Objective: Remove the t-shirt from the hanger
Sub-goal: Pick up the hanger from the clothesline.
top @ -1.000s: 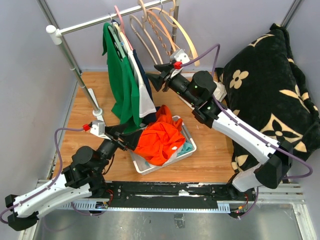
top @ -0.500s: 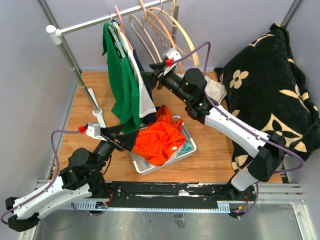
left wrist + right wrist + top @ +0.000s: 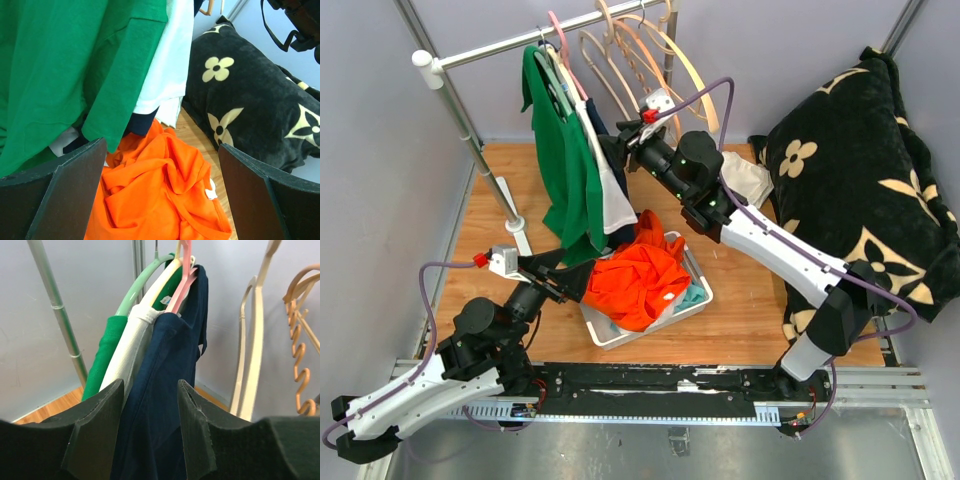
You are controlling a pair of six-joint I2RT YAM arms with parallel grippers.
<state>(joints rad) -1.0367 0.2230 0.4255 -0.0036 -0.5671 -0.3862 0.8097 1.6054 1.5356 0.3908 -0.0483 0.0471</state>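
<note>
Three t-shirts hang side by side on the rail (image 3: 490,48): green (image 3: 560,150), white (image 3: 131,342) and navy (image 3: 175,360). The navy t-shirt sits on a pink hanger (image 3: 183,275), nearest my right gripper (image 3: 150,390). That gripper is half open, its jaws standing apart at the navy shoulder, with the cloth showing in the gap. In the top view the right gripper (image 3: 612,152) is against the hanging shirts. My left gripper (image 3: 162,150) is wide open and holds nothing. It hovers over a crumpled orange shirt (image 3: 160,190), below the green hem.
The orange shirt (image 3: 640,280) lies heaped in a white plastic tray (image 3: 701,272) on the wooden floor. Several empty wooden hangers (image 3: 640,60) hang further right on the rail. A black flowered pillow (image 3: 860,170) fills the right side. The rack's pole (image 3: 470,135) stands at left.
My right gripper has edged a little left, to the navy t-shirt's shoulder. The left arm has shifted slightly left, still open.
</note>
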